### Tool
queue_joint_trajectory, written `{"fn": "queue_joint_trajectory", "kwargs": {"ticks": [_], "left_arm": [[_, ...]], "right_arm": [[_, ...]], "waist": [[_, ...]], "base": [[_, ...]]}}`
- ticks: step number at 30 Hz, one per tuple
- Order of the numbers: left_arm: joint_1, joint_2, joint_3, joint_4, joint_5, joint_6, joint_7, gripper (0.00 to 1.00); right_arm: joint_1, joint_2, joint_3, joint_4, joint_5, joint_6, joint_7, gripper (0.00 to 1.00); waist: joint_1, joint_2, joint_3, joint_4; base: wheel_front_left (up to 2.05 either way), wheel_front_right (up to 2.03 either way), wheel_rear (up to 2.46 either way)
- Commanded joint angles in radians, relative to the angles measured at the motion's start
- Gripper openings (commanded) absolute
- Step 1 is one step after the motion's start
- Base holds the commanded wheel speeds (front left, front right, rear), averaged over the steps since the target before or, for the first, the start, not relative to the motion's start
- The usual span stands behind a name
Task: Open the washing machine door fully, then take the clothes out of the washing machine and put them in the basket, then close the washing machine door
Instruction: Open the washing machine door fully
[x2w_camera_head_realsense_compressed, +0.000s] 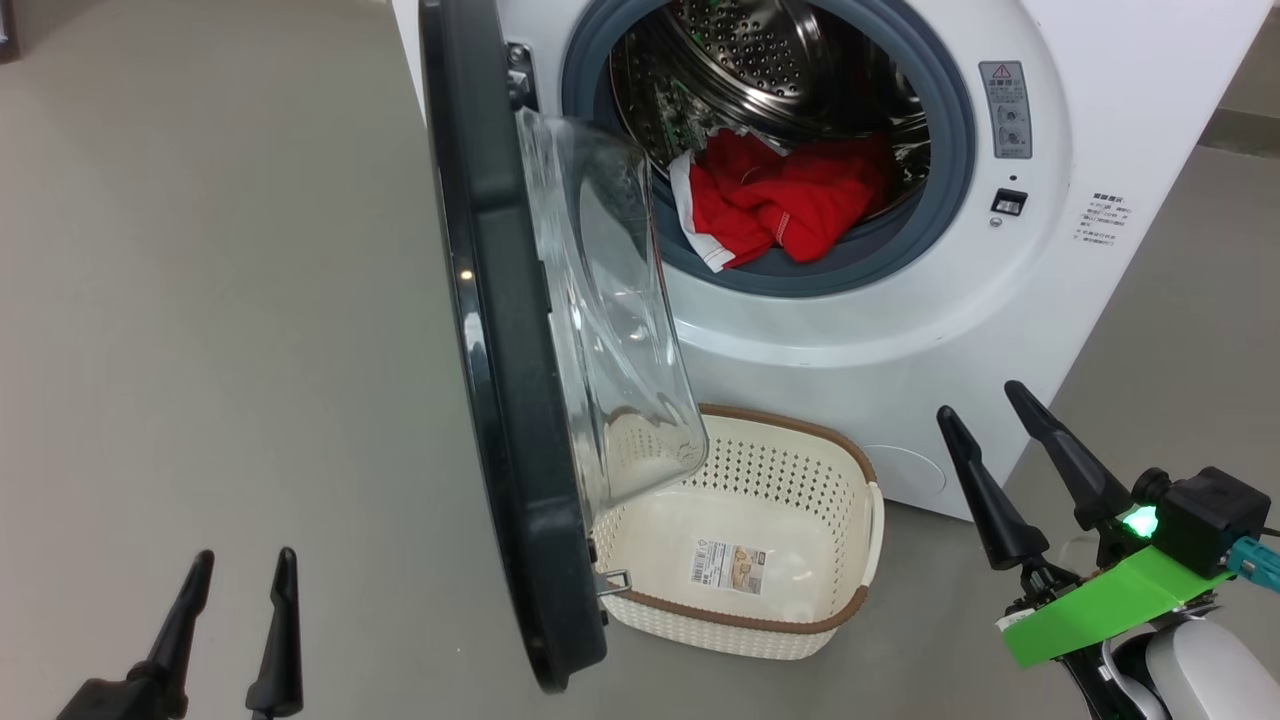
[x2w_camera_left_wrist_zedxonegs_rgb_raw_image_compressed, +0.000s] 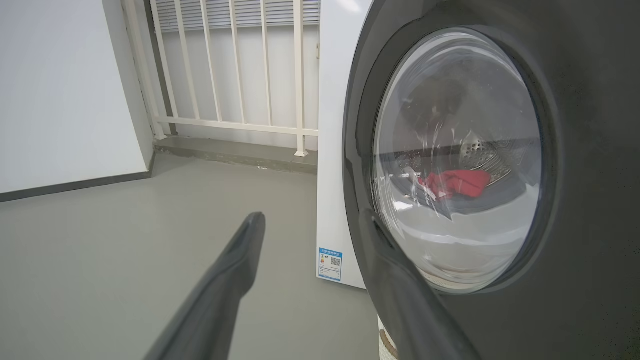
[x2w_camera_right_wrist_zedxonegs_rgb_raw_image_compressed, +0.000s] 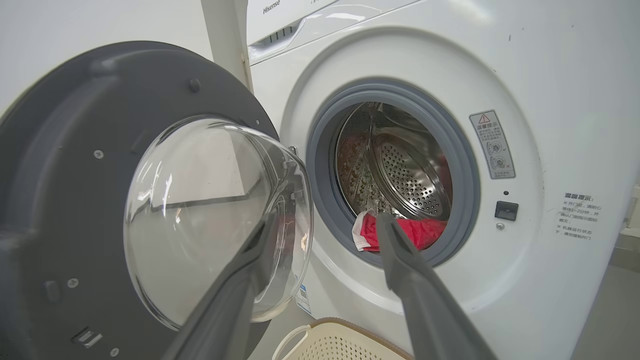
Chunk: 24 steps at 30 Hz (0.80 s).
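The white washing machine (x2w_camera_head_realsense_compressed: 1100, 250) has its black door (x2w_camera_head_realsense_compressed: 500, 400) swung out edge-on toward me, its clear glass bowl (x2w_camera_head_realsense_compressed: 610, 330) bulging right. Red clothes (x2w_camera_head_realsense_compressed: 790, 205) with white trim lie at the drum's front lip, inside the grey-blue gasket (x2w_camera_head_realsense_compressed: 950, 150). The cream basket (x2w_camera_head_realsense_compressed: 760, 610) sits on the floor below the opening, its left part behind the door. My left gripper (x2w_camera_head_realsense_compressed: 243, 565) is open at the lower left, apart from the door's outer face (x2w_camera_left_wrist_zedxonegs_rgb_raw_image_compressed: 590, 250). My right gripper (x2w_camera_head_realsense_compressed: 985, 395) is open at the lower right, aimed at the clothes (x2w_camera_right_wrist_zedxonegs_rgb_raw_image_compressed: 425, 232).
Grey floor (x2w_camera_head_realsense_compressed: 200, 300) spreads left of the door. A white railing (x2w_camera_left_wrist_zedxonegs_rgb_raw_image_compressed: 225, 75) and a white wall (x2w_camera_left_wrist_zedxonegs_rgb_raw_image_compressed: 60, 90) stand beyond the machine's side. A small blue label (x2w_camera_left_wrist_zedxonegs_rgb_raw_image_compressed: 330, 262) is low on the washer. A warning sticker (x2w_camera_head_realsense_compressed: 1005, 110) and latch slot (x2w_camera_head_realsense_compressed: 1008, 202) sit right of the opening.
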Motion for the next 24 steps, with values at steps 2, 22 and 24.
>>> {"fn": "queue_joint_trajectory", "kwargs": {"ticks": [2, 22, 24], "left_arm": [[-0.041, 0.016, 0.036, -0.023, -0.005, -0.003, -0.008, 1.0], [-0.046, 0.022, 0.033, -0.024, -0.004, -0.003, -0.008, 1.0], [-0.046, 0.023, 0.033, -0.024, -0.005, -0.003, -0.008, 1.0]], "right_arm": [[0.008, -0.016, 0.015, -0.017, -0.021, 0.002, -0.007, 1.0], [0.005, -0.022, 0.017, 0.01, -0.021, 0.002, -0.007, 1.0], [0.005, -0.022, 0.016, 0.012, -0.022, 0.002, -0.007, 1.0]], "waist": [[0.0, 0.0, 0.001, 0.001], [0.0, 0.0, 0.006, 0.009], [0.0, 0.0, 0.006, 0.008]], "base": [[0.0, 0.0, 0.0], [0.0, 0.0, 0.0], [0.0, 0.0, 0.0]]}}
